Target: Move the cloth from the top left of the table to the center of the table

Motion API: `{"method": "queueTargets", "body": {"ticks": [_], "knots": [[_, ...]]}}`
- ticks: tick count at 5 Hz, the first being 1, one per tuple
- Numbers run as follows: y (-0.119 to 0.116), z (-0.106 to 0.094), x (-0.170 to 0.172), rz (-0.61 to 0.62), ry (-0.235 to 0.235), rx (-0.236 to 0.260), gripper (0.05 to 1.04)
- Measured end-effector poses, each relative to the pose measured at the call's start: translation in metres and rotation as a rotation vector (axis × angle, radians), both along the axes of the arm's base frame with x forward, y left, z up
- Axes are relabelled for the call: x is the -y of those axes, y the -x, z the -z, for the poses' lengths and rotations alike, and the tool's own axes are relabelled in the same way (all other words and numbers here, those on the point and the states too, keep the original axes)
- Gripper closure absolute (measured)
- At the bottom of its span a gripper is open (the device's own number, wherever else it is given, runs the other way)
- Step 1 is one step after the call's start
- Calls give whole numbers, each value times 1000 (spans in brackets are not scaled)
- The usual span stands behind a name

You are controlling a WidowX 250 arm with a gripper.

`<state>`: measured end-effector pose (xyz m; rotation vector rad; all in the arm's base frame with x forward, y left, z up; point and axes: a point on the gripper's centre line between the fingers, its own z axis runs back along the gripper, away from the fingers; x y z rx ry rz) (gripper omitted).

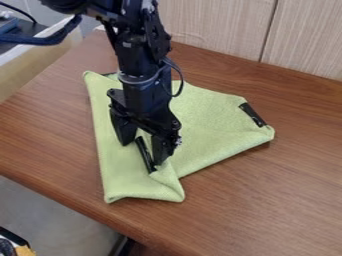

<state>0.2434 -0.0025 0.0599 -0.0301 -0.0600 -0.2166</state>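
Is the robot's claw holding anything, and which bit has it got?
Nothing looks held. The claw is down at the green cloth, but its fingers are apart and I see no cloth pinched between them.

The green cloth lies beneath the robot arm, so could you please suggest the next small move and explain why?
I would probably close the tool on the cloth, easing down slightly first if needed. Its fingers stand apart over the cloth's left part, and the cloth lies roughly in the middle of the visible table, so a grip seems needed before shifting it.
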Motion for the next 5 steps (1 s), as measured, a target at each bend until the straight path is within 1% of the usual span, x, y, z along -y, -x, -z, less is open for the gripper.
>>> {"method": "queueTargets", "body": {"ticks": [1,2,3,4,5], "knots": [[-5,-11,0,3,0,23,84],[-21,-34,-5,-15,-4,90,84],[-25,-63,-5,-13,0,134,84],[-21,-95,-9,-27,-5,198,84],[-21,-96,-9,-29,-5,204,83]]}}
